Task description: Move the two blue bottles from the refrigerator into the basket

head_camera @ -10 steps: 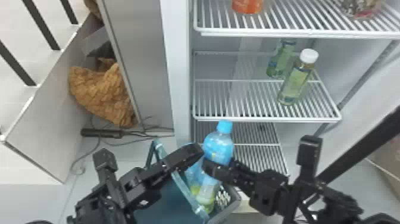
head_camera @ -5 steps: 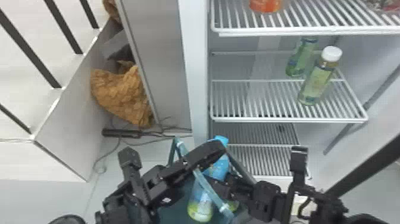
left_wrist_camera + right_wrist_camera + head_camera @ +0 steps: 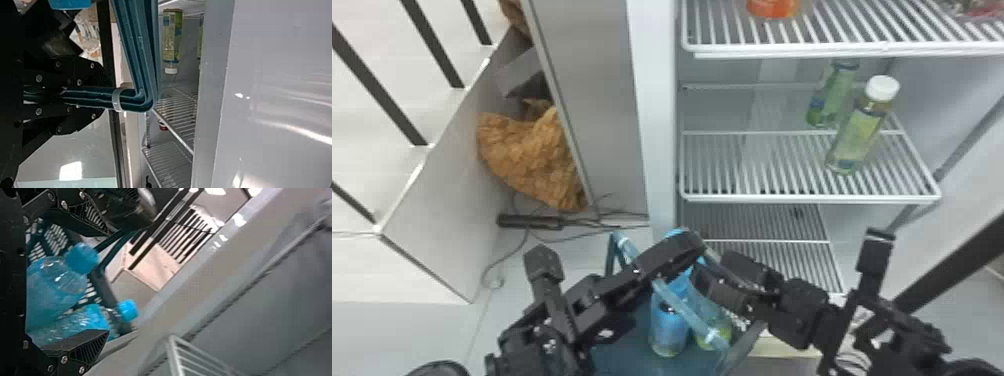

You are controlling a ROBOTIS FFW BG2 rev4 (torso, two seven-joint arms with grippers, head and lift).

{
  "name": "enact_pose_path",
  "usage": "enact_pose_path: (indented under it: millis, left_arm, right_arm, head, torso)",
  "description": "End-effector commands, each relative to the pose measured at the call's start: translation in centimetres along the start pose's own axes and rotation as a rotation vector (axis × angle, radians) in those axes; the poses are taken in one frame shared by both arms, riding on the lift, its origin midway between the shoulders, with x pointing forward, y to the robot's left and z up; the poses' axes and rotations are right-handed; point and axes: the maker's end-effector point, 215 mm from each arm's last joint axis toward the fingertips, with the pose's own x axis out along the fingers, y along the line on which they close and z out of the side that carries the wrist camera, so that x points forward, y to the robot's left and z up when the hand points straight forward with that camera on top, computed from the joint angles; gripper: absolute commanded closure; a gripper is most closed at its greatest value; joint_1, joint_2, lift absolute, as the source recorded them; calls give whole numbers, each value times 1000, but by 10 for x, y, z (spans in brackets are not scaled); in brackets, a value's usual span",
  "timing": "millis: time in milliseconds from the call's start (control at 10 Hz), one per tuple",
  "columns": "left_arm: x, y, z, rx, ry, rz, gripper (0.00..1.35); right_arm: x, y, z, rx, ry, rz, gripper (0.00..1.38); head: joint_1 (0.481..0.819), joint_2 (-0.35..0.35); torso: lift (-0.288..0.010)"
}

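In the head view, with 12 o'clock at the far side, the dark teal basket (image 3: pixel 619 352) sits near 6 o'clock. Both blue bottles (image 3: pixel 670 322) are in it, one at the other's 3 o'clock. The left tool (image 3: pixel 689 244), its arm in from 7 o'clock, is pressed together on the basket handle (image 3: pixel 98 98). The right tool (image 3: pixel 714 274), from about 4 o'clock, has its fingers (image 3: pixel 90 344) spread, both bottles lying between and beyond them; whether they touch is unclear.

From the basket, the refrigerator (image 3: pixel 659 115) opens toward 1 o'clock. Its middle shelf (image 3: pixel 807 197) holds a white-capped bottle (image 3: pixel 854 140) and a greenish bottle (image 3: pixel 829 97) behind it, toward 11 o'clock. The upper shelf (image 3: pixel 832 50) bears an orange container (image 3: pixel 772 7), cut off at the top edge.

In the head view the tools and handle hide the bottles' upper parts, and the basket's near side runs off at 6 o'clock. The dark right-hand tool blends with its own arm, so its tips are hard to trace.
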Motion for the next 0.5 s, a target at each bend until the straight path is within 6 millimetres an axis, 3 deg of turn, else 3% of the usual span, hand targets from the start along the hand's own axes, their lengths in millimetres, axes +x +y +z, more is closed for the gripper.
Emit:
enact_pose_path:
  millis: [0, 200, 400]
  left_arm:
    - [-1, 0, 0, -1, -2, 1, 1197]
    - [-1, 0, 0, -1, -2, 1, 1197]
    - [-4, 2, -1, -6, -5, 6, 1197]
  right_arm:
    - [-14, 2, 33, -50, -101, -12, 200]
    - [-43, -19, 66, -167, -225, -88, 200]
    - [-79, -37, 64, -209, -276, -177, 202]
  head:
    - [695, 9]
    - [695, -37]
    - [695, -97]
  torso:
    - [-220]
    - [-220]
    - [-220]
